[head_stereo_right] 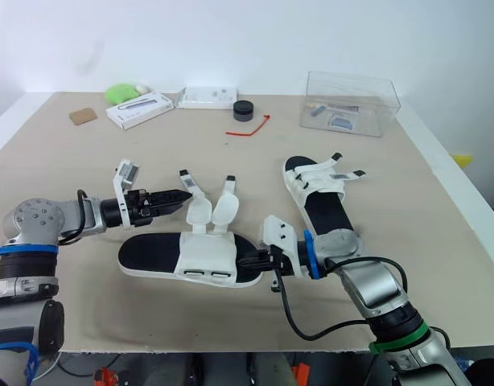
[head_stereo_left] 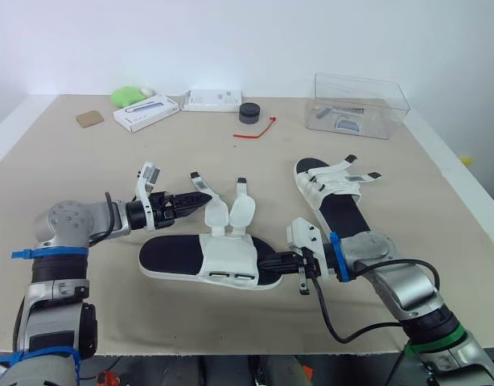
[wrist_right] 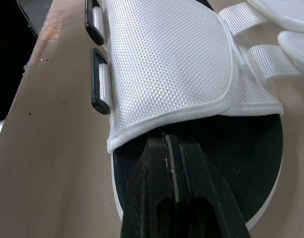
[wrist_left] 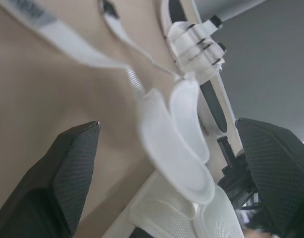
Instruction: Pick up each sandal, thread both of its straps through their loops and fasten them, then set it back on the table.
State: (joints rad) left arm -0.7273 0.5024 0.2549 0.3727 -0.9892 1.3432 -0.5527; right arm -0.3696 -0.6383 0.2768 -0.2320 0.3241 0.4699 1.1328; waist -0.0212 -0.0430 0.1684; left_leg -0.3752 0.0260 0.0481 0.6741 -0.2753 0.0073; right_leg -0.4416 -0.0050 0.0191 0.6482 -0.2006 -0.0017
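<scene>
Head cam: white mesh sandal w/ black footbed [head_stereo_left: 227, 257] lies flat near the front edge of the beige counter [head_stereo_left: 70, 185], approx mid-width. Its two white webbing straps [head_stereo_left: 231, 211] are unthreaded and splay toward the far edge. Second white sandal [head_stereo_left: 339, 205] sits nearer the right edge, apart. Left end effector [head_stereo_left: 205, 196] is just beside the strap pads. Right end effector [head_stereo_left: 265, 261] is at the sandal's end toward the right edge.

L wrist cam: fingers [wrist_left: 68, 168] wide apart, nothing held. Strap pads sit btwn them.

R wrist cam: fingers [wrist_right: 172, 188] pressed together, nothing visible btwn them. Tips rest on the footbed just under the upper's rim. Black rectangular loops [wrist_right: 98, 94] are empty, on the front-edge side.

Judgement: step = take 1st strap. Pinch near its tip, not the pad. Pin the sole w/ the right end effector, then feed the strap flat into its own loop, no twist.
</scene>
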